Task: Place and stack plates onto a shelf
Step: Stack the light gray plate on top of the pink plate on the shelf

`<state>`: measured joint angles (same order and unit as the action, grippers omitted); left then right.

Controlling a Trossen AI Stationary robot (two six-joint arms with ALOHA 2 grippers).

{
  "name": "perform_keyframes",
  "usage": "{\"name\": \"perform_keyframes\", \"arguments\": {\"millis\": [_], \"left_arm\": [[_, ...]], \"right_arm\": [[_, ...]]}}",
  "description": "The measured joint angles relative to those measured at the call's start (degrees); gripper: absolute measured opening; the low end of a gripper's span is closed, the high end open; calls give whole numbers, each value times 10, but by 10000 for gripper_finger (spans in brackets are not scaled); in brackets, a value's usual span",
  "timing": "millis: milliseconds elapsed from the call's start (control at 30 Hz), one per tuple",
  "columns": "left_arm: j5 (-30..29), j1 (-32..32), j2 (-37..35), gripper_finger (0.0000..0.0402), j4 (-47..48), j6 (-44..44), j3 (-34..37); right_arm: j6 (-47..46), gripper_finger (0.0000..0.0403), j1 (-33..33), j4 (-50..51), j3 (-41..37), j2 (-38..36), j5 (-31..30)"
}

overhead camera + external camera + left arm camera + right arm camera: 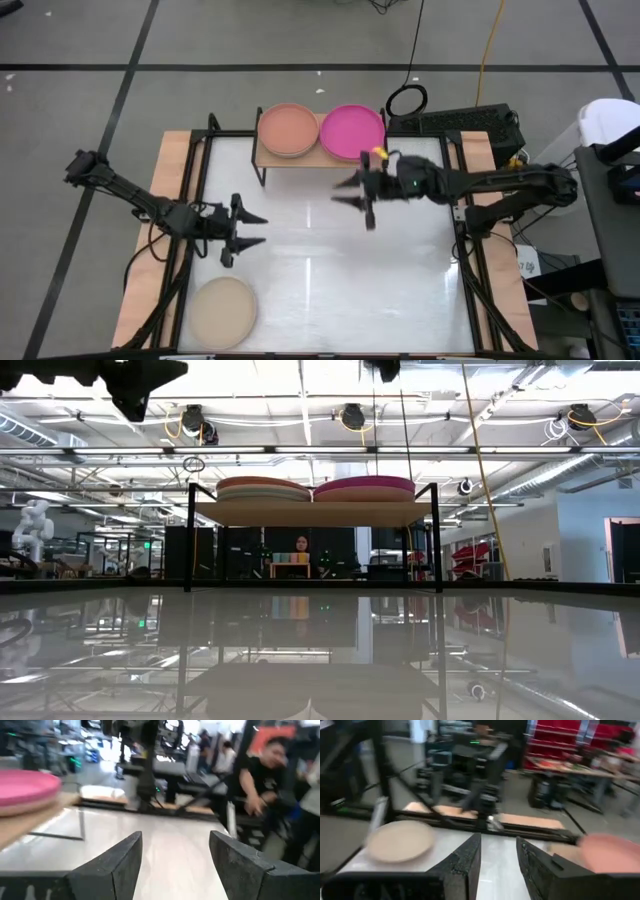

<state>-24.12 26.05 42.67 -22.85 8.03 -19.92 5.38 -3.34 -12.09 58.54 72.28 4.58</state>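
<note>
The shelf (pixel 312 155) stands at the table's far edge, wooden top on black legs (pixel 312 512). On its top lie two stacks of plates: a peach-orange plate (pixel 288 130) uppermost on the left, a magenta plate (pixel 352 131) uppermost on the right. A tan-beige plate (pixel 224 312) lies flat near the table's near-left corner. My left gripper (pixel 262 229) is open at the table's left middle, over bare table. My right gripper (pixel 340 193) is open and hovers just in front of the shelf, below the magenta plate. The other plates are hidden within the stacks or out of view.
The glossy white table top (pixel 330 280) lies bare between both grippers and the near edge, except for the tan-beige plate. A black cable loop (pixel 406 99) and a dark box (pixel 470 122) sit beyond the far-right corner. A person (pixel 265 780) stands beyond the table in the left wrist view.
</note>
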Motion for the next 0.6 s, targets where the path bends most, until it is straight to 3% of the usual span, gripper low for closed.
{"name": "perform_keyframes", "arguments": {"millis": [100,233,400,467,600], "left_arm": [[32,5,20,234,69,2,-31],[77,10,64,234,297,53,-125],[145,15,158,234,579,151,-229],[194,18,196,234,636,178,-246],[282,38,257,234,651,192,-245]], "right_arm": [[23,106,40,-2,-1,-3,-14],[34,105,77,2,0,-2,-59],[41,105,101,5,-1,-3,-63],[29,105,111,23,0,-3,-63],[13,105,136,51,-1,-2,-63]]}}
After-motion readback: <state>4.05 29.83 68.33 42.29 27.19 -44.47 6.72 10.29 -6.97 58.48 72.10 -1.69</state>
